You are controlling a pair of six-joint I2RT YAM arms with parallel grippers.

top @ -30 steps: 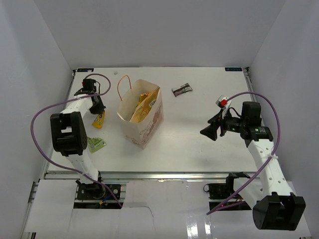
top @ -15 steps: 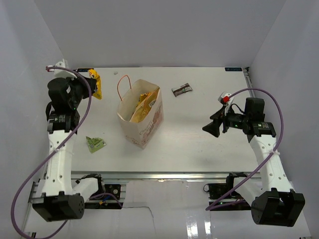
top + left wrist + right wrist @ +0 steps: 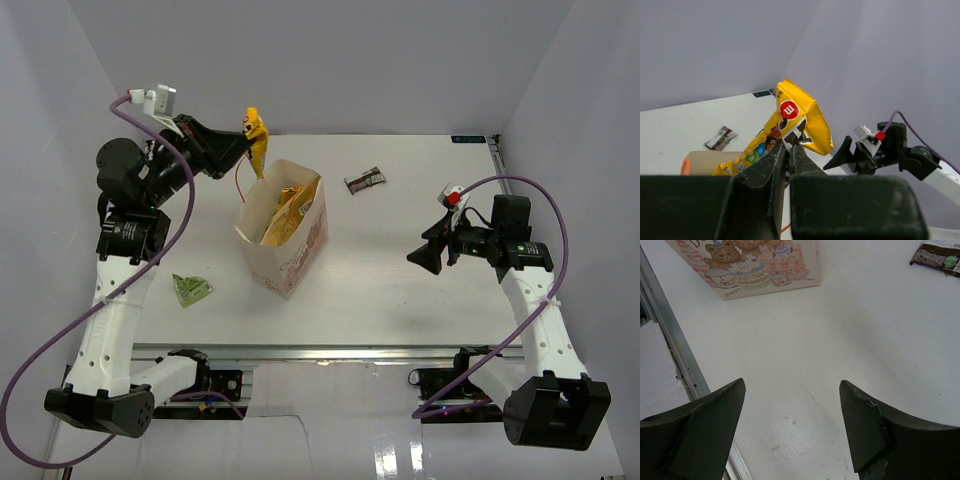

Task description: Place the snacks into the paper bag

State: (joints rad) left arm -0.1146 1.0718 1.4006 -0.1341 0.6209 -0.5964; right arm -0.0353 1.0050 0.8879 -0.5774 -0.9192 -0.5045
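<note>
My left gripper (image 3: 243, 146) is shut on the yellow wrapper (image 3: 256, 135) and holds it in the air above the back rim of the paper bag (image 3: 288, 252). The wrapper fills the left wrist view (image 3: 797, 117) just past my gripper (image 3: 790, 144). The cream bag stands open with the yellow-gold packet (image 3: 290, 207) inside; its printed side shows in the right wrist view (image 3: 747, 265). The dark brown-and-white bar (image 3: 364, 180) lies behind the bag to the right, also in the right wrist view (image 3: 938, 257). The green pouch (image 3: 191, 289) lies left of the bag. My right gripper (image 3: 420, 256) is open and empty (image 3: 792, 410) over bare table.
The bag's orange cord handle (image 3: 243, 172) loops up at its back left corner. Grey walls (image 3: 60, 150) close in the table on three sides. A metal rail (image 3: 330, 352) runs along the near edge.
My left gripper has lifted the yellow wrapper from the table left of the bag and swung it up and right to above the bag's rim. The right arm has hardly moved.
</note>
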